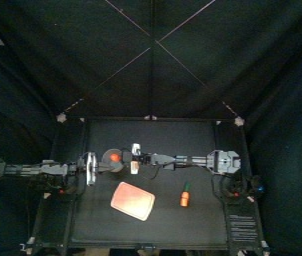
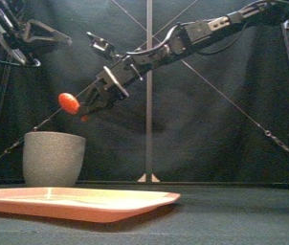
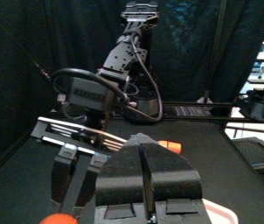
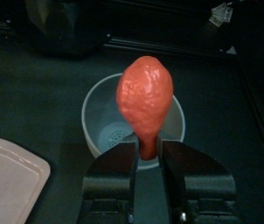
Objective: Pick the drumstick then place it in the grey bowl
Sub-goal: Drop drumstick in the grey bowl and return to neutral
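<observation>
The pink tray (image 2: 77, 203) lies flat at the front of the counter (image 2: 243, 218). Behind it, on the left, stands the grey bowl (image 2: 54, 158). The right arm (image 2: 186, 38) reaches across from its side. The right jaws are clamped on the thin end of the drumstick (image 2: 68, 101). Its fat end points away from the jaws, toward the left. The drumstick hangs in the air above the bowl's open top, well clear of the rim. So the bowl is below it, and I think the next move is down, then let go. The left jaws rest off to the left, close together, holding nothing.
</observation>
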Controlling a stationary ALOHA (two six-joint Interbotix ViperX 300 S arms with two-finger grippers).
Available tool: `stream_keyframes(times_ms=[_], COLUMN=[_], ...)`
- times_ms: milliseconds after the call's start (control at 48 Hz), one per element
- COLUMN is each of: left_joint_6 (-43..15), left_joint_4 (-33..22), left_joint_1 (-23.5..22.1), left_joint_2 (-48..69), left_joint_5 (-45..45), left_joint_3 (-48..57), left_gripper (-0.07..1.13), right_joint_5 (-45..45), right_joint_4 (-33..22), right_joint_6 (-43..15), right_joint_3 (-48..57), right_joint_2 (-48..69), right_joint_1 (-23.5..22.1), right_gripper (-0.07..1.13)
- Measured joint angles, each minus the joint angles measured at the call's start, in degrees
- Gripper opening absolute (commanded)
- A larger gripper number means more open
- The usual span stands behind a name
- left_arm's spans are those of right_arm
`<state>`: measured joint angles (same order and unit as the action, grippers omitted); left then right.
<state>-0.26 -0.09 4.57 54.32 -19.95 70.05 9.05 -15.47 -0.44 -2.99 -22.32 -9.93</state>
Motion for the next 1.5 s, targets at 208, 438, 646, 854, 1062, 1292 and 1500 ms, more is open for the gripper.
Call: stream_keyframes(times_ms=[208, 438, 646, 854, 1062, 1292, 1500], left_joint_6=[0.00, 0.00, 0.00, 0.00, 0.00, 0.00, 0.00], left_joint_4=[0.09, 0.18, 0.09, 0.09, 0.18, 0.09, 0.09], left_joint_1=[0.00, 0.00, 0.00, 0.09, 0.18, 0.79, 1.23], left_joint_2=[0.00, 0.00, 0.00, 0.00, 0.00, 0.00, 0.00], left_joint_5=[0.00, 0.00, -0.09, 0.00, 0.00, -0.09, -0.09], left_joint_3=[0.53, 0.79, 0.88, 1.05, 1.14, 1.76, 1.76], left_gripper=[-0.02, -0.02, -0.02, -0.02, -0.02, -0.02, -0.02], right_joint_5=[4.31, 3.96, -4.48, -16.61, -26.46, -36.74, -40.87], right_joint_4=[0.09, 2.11, 7.56, 10.72, 11.60, 11.87, 12.39], right_joint_6=[-0.44, -0.26, -0.44, -0.70, -0.62, -0.44, -0.53], right_joint_3=[-3.34, -3.69, 4.57, 17.84, 29.97, 40.61, 45.53], right_joint_2=[-2.29, -2.81, 1.49, 11.43, 21.71, 29.36, 32.08], right_joint_1=[0.18, 0.44, 0.35, 0.35, 0.44, 0.53, 1.05], right_gripper=[0.84, 0.85, 0.85, 0.85, 0.85, 0.85, 0.85])
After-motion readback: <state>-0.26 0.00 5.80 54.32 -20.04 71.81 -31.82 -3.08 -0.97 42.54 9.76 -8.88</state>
